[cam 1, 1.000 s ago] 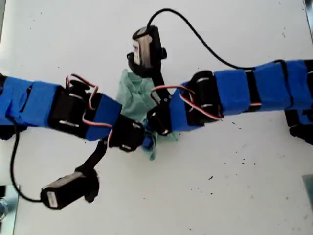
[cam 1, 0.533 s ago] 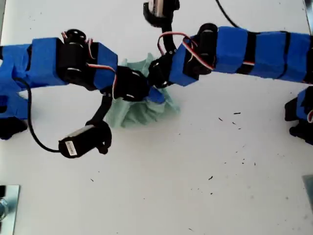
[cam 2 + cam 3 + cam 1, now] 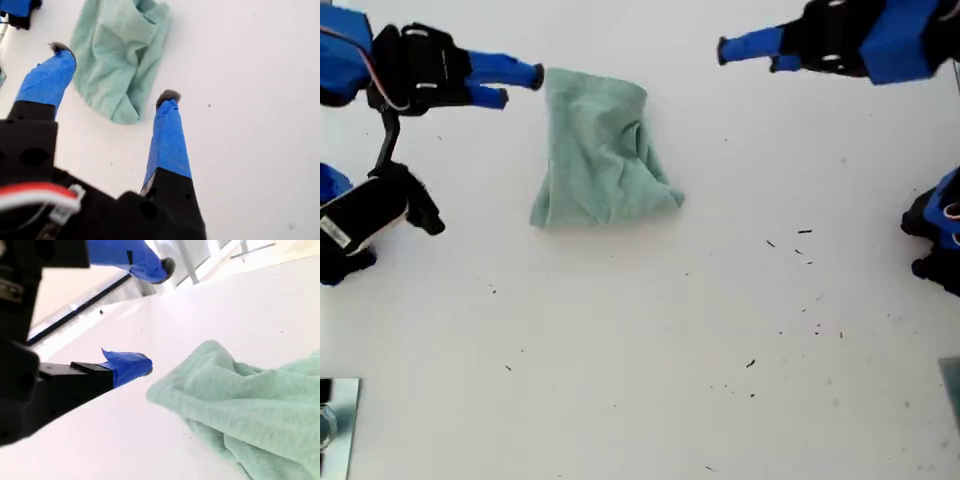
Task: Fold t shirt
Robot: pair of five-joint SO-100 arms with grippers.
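The sage-green t shirt lies bunched and wrinkled in a rough trapezoid on the white table, upper middle of the exterior view. My second gripper is open at the exterior view's upper left, its fingertips just beside the shirt's far corner and holding nothing. Its wrist view shows the t shirt corner close to the second gripper. My first gripper is open at the exterior view's upper right, well apart from the cloth. In its wrist view the first gripper is empty, with the t shirt beyond its tips.
Small dark specks dot the white table. A black and blue arm base sits at the exterior view's right edge. A metal object shows at its lower left corner. The second arm's camera hangs at the left.
Both arms were together over the shirt, hiding most of it. They have drawn apart to the exterior view's upper left and upper right, leaving the shirt flat on the table.
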